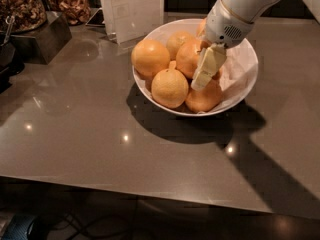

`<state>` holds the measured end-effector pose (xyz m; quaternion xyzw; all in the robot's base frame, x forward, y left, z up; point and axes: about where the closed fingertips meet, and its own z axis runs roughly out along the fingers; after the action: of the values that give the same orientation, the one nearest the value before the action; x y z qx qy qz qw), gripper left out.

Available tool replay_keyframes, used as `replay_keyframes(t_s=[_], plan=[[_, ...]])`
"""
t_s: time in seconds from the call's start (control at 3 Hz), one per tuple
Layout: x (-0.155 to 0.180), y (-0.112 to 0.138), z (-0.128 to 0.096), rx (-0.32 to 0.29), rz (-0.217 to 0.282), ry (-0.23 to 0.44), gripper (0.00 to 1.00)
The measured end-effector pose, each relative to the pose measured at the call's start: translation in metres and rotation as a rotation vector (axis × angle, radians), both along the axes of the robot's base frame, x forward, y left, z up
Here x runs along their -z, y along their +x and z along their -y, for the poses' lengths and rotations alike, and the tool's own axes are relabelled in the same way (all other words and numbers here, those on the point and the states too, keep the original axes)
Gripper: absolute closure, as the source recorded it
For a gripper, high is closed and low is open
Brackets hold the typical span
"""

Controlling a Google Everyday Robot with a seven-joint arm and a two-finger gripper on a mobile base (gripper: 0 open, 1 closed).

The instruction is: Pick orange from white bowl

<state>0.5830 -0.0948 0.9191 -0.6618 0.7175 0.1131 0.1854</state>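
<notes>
Not picked yet: the orange (187,59) sits mid white bowl (246,76), packed among the other oranges (170,88). Nothing is lifted, so the grasp and the lift out of the bowl are left for you. The gripper (204,73) is down inside the bowl, right of its centre and against the orange's right side. The jaws are spread wide, but you cannot tell whether the orange is between them or just beside.

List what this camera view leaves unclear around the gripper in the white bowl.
- Camera view: whether the gripper over the white bowl touches the orange behind it; the gripper hides contact.
- Camera view: rear orange, mostly hidden by the wrist.
- Camera view: nut container, cut off at the top-left edge.
</notes>
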Motion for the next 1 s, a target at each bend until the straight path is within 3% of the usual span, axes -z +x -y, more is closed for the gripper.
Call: replay_keyframes(t_s=[0.67, 1.0], plan=[[-0.001, 0.0, 0.002, 0.015, -0.005, 0.012, 0.65], [0.0, -0.003, 0.014, 0.06, 0.014, 0.037, 0.88]])
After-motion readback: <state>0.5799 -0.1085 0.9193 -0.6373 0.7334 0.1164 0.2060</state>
